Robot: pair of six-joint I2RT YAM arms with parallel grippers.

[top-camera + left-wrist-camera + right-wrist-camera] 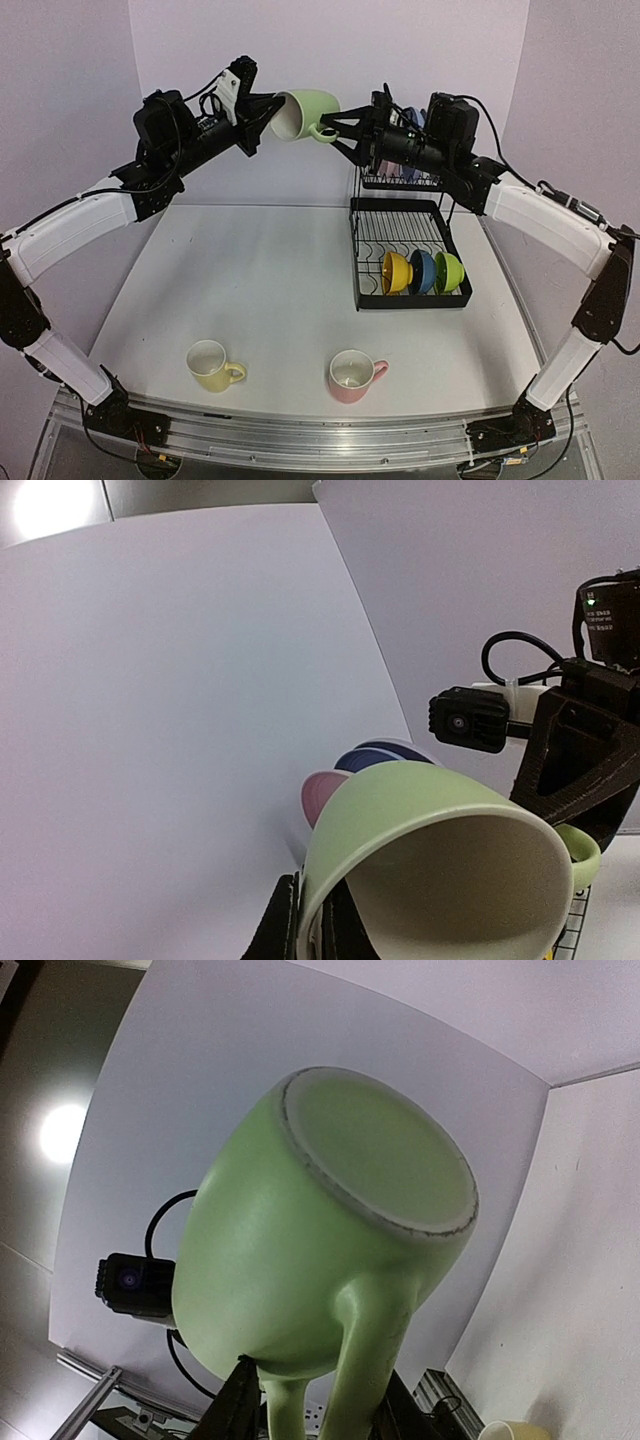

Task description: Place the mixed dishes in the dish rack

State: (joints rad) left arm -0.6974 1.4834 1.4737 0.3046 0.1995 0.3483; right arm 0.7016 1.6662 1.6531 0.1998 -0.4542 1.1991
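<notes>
A pale green mug (305, 113) (440, 820) (300, 1260) hangs on its side high above the table between both arms. My left gripper (272, 108) (318, 920) is shut on its rim, one finger inside and one outside. From the other side, my right gripper (333, 130) (318, 1385) is closing on the mug's handle, a finger on each side. The black wire dish rack (415, 303) stands at the right. Its lower tray holds a yellow bowl (396, 272), a blue bowl (422, 271) and a green bowl (448, 271) on edge. A pink plate (322, 792) and a blue plate (385, 752) stand behind the mug.
A yellow mug (212, 365) and a pink mug (353, 375) stand upright near the table's front edge. The rack's upper shelf is partly hidden behind my right wrist. White walls close in the back and both sides.
</notes>
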